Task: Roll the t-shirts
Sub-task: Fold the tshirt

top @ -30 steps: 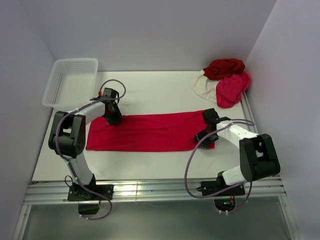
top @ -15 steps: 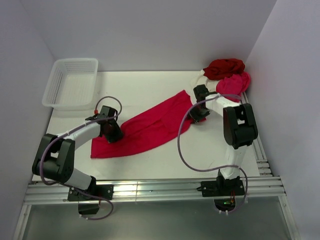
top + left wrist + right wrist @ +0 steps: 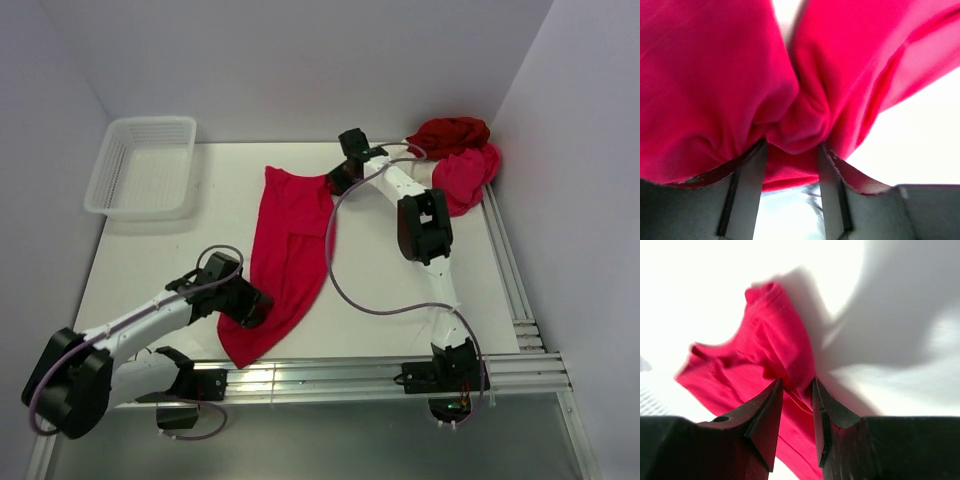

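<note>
On the white table [image 3: 170,265], left tool [image 3: 255,312] and right tool [image 3: 335,183] grip opposite ends of the folded crimson t-shirt [image 3: 290,240].

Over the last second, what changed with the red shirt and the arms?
The crimson t-shirt swung from lying crosswise to running near-to-far. The right gripper carried its end to the far side; the left gripper drew its end toward the near edge. Both kept their pinch. The mesh basket and pile of other shirts stayed put.
</note>
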`<control>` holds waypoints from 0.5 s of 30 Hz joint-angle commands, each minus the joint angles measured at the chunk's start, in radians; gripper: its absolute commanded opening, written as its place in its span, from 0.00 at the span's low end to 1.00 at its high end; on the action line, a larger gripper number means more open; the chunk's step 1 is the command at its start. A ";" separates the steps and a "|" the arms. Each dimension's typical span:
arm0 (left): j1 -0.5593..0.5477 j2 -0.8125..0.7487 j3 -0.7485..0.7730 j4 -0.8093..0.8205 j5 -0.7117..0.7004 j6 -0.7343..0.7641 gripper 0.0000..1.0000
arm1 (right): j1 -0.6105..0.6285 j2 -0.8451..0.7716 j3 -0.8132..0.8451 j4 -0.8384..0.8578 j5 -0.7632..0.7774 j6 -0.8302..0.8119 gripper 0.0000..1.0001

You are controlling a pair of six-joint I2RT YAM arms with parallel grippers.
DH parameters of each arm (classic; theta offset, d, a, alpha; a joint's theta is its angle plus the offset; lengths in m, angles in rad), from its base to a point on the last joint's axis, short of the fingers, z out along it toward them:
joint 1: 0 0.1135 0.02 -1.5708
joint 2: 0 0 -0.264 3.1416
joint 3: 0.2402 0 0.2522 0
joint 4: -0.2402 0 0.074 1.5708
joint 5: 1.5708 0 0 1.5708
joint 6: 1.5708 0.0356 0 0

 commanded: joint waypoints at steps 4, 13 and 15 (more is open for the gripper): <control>-0.072 -0.141 0.070 0.060 0.012 -0.365 0.59 | 0.034 0.092 0.140 0.132 -0.075 0.044 0.39; 0.050 0.045 0.401 -0.414 -0.121 0.178 0.70 | -0.011 -0.034 0.068 0.185 -0.101 -0.182 0.58; 0.095 0.083 0.440 -0.412 -0.185 0.306 0.70 | -0.021 -0.086 0.036 0.160 -0.098 -0.259 0.57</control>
